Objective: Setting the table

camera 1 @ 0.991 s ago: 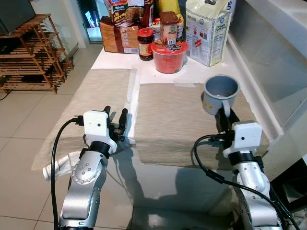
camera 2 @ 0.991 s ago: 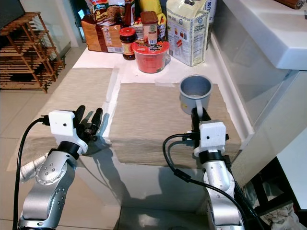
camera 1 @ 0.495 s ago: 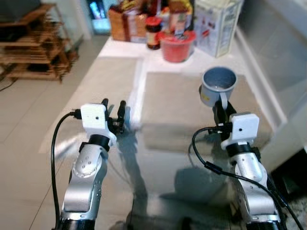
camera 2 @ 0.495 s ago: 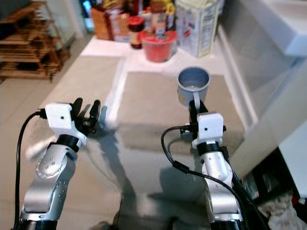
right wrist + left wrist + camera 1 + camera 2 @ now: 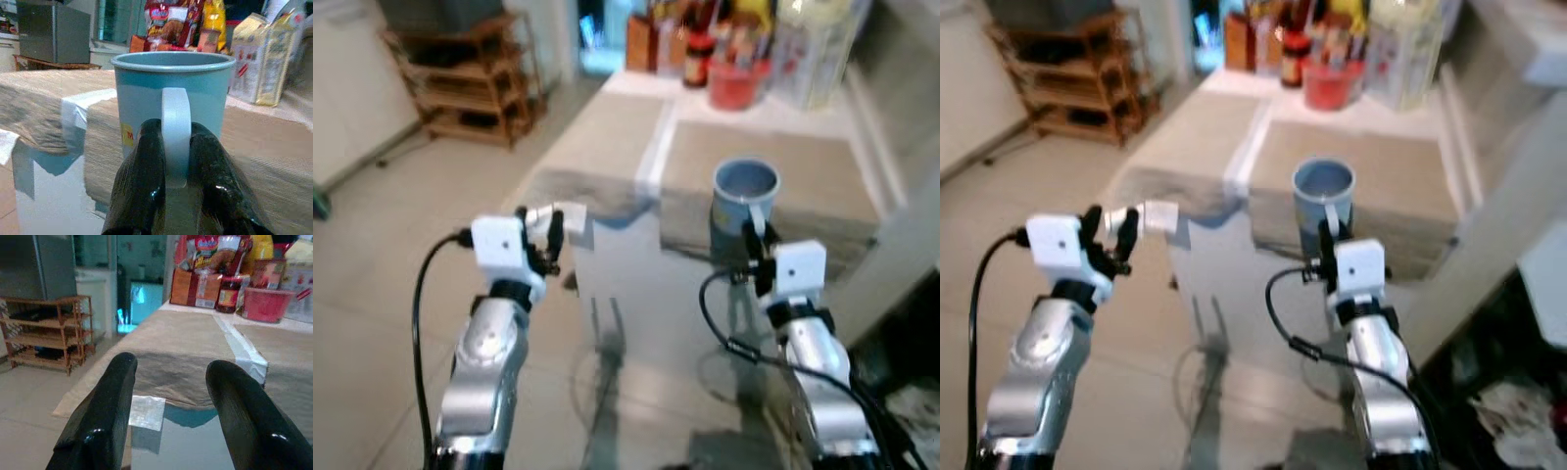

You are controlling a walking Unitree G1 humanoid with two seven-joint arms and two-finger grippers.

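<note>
Mug: we see the blue mug point(image 5: 172, 103) held up by its pale handle point(image 5: 175, 129), its open mouth facing upward, in front of the near edge of the right placemat point(image 5: 803, 171); a small yellow mark sits low on its side.

Right jaws: our right gripper point(image 5: 177, 161) has its two black fingers point(image 5: 144, 171) pressed against either side of the handle — pinching it, the mug body just beyond the fingertips.

Left jaws: our left gripper point(image 5: 168, 382) hangs with its fingers point(image 5: 107, 401) spread apart and nothing between them, out past the near-left corner of the bench point(image 5: 626, 284); just beside them in the head views sits a small pale object point(image 5: 570, 217) that is too blurred for us to name.

Bench: a glossy white top carrying two beige woven placemats side by side, the left placemat point(image 5: 181, 345) and the right one parted by a bare white strip point(image 5: 239, 345).

Far end: a red tub point(image 5: 266, 303), a dark jar point(image 5: 227, 293), a brown box point(image 5: 195, 286) with snack packets above it, and a tall pale carton point(image 5: 266, 63) — all crowded together well beyond the placemats.

Surroundings: a wooden slatted rack point(image 5: 46, 330) stands on the tiled floor point(image 5: 372, 294) off to our left.
</note>
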